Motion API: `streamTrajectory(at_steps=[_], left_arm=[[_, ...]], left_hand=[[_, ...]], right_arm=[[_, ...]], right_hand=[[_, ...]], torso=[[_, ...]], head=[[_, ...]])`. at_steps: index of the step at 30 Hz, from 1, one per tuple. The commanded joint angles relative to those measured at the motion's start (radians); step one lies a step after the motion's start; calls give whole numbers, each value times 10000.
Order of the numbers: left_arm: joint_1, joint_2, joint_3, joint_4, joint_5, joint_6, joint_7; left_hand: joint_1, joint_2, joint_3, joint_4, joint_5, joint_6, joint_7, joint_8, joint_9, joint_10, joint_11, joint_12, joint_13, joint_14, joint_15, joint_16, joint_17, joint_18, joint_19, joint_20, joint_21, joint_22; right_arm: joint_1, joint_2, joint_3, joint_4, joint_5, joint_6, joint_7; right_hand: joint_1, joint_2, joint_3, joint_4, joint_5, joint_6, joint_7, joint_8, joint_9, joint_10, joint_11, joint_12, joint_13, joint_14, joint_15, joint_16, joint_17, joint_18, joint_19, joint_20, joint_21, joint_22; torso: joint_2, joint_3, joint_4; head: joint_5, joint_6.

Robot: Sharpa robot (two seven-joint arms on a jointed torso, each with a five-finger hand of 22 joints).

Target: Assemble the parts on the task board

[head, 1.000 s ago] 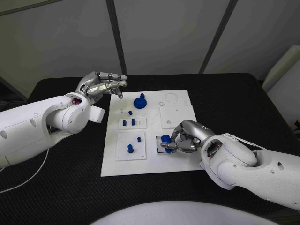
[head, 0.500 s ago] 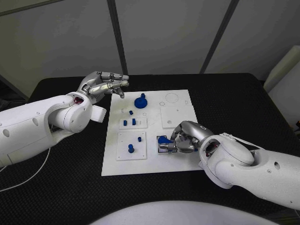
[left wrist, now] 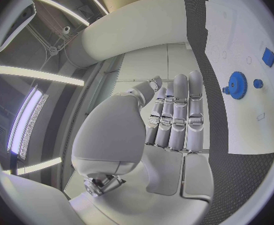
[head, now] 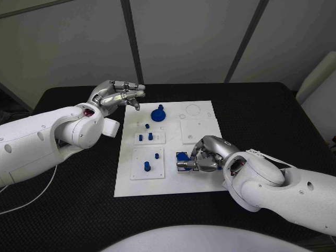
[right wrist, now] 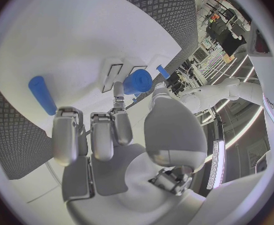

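**Seating the blue part squarely**

My right hand pinches a blue part over the task board at its 5 o'clock corner; I judge it should go down straight; my left hand, curled on nothing, hovers at 10 o'clock.

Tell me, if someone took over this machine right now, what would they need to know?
Left hand: holds nothing, fingers curled, raised past the task board's far left corner.
Right hand: pinching a blue part at the board's near right block.
On the board: a blue gear at the far end, small blue pegs on the middle left block, a small peg and a larger one on the near left block.
Done: several parts seem to stand in place.
Left: seating the pinched part; whether more remain, I cannot tell.
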Motion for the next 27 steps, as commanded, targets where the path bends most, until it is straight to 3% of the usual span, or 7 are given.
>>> streamTrajectory(at_steps=[1, 11, 20, 27], left_arm=[[11, 15, 6, -2, 13, 179, -25], [11, 8, 5, -19, 13, 198, -54], [11, 16, 4, -43, 13, 206, -65], [11, 13, 3, -47, 13, 216, -76]], left_hand=[[24, 103, 72, -26, 2, -34, 55, -48, -7, -74, 20, -28, -3, -98, -9, -59, -15, -94, -64, -32, 39, 17], [24, 103, 72, -26, 2, -34, 55, -48, -7, -74, 20, -28, -3, -98, -9, -59, -15, -94, -64, -32, 39, 17], [24, 103, 72, -26, 2, -34, 55, -48, -7, -74, 20, -28, -3, -98, -9, -59, -15, -94, -64, -32, 39, 17], [37, 107, 93, -37, 1, -37, 59, -49, -8, -76, 22, -25, -3, -102, -10, -62, -19, -94, -68, -34, 46, 28]], right_arm=[[15, -15, 4, 67, -67, -293, 158], [13, -151, 0, 353, -88, -329, 364], [12, -271, -1, 463, -107, -189, 415], [12, -408, -1, 469, -254, -25, 425]], right_hand=[[-122, 24, 43, 8, -17, -56, -24, 45, 20, -58, -15, -62, 534, 813, -12, -36, 1415, -40, 55, -37, -48, 902], [-146, 213, 202, -7, 291, 0, -52, 114, 91, -10, -41, -15, 606, 831, -27, -3, 1501, -52, 89, -45, -16, 960], [-24, 371, 313, -18, 584, 28, -75, 160, 145, 0, -59, -26, 617, 835, -44, 1, 1517, -54, 95, -59, -13, 972], [688, 632, 509, -64, 902, 27, -95, 205, 213, 10, -78, -41, 638, 840, -61, 9, 1546, -57, 101, -76, -12, 985]], torso=[[-6, 4, -2], [4, 16, -12], [-8, 0, -8], [-1, 2, 3]], head=[[0, 23], [30, 0], [7, -17], [-4, 2]])
